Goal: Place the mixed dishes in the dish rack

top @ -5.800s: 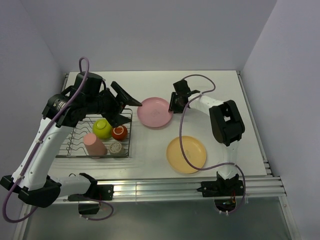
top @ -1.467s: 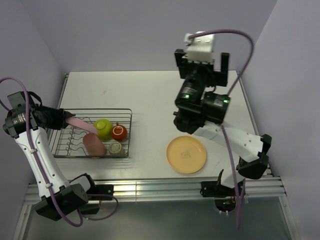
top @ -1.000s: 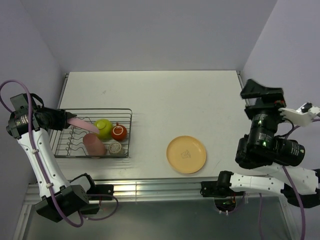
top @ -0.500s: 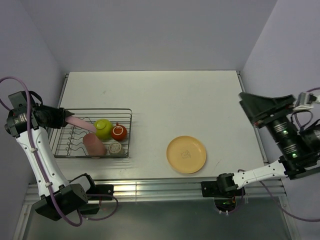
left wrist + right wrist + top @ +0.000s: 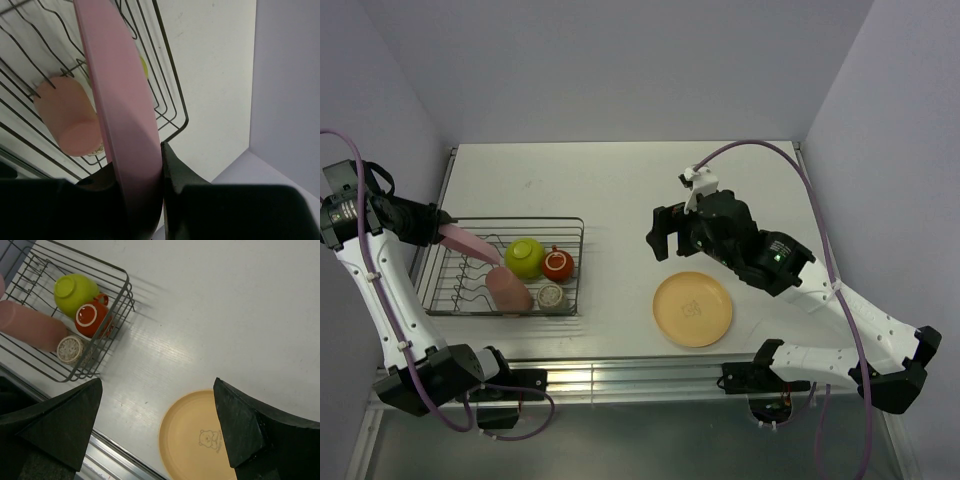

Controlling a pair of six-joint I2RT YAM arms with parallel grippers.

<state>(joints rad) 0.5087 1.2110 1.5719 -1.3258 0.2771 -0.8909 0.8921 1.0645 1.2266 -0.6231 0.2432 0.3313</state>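
Observation:
The pink plate [image 5: 468, 243] hangs tilted and edge-on over the left end of the dish rack [image 5: 574, 268], with my left gripper [image 5: 436, 229] shut on its rim. In the left wrist view the pink plate [image 5: 120, 110] fills the gap of that gripper [image 5: 136, 161]. The lime-green bowl [image 5: 525, 257], the red-orange mug [image 5: 558, 264], the salmon-pink cup [image 5: 508, 289] and the tiny beige cup [image 5: 551, 295] lie in the rack. The yellow-orange plate [image 5: 692, 308] lies flat on the table. My right gripper [image 5: 670, 238] hovers open above its far-left side, holding nothing; that gripper [image 5: 155, 425] looks down on the yellow-orange plate [image 5: 200, 440].
The rack [image 5: 128, 290] stands near the table's front-left, close to the metal rail [image 5: 650, 375] along the front edge. Purple walls close in on the left, back and right. Bare white tabletop [image 5: 620, 180] lies between rack and yellow-orange plate and behind them.
My right arm has swung in from the far right, off the table, to above the yellow-orange plate. My left gripper has shifted slightly left and up with the pink plate.

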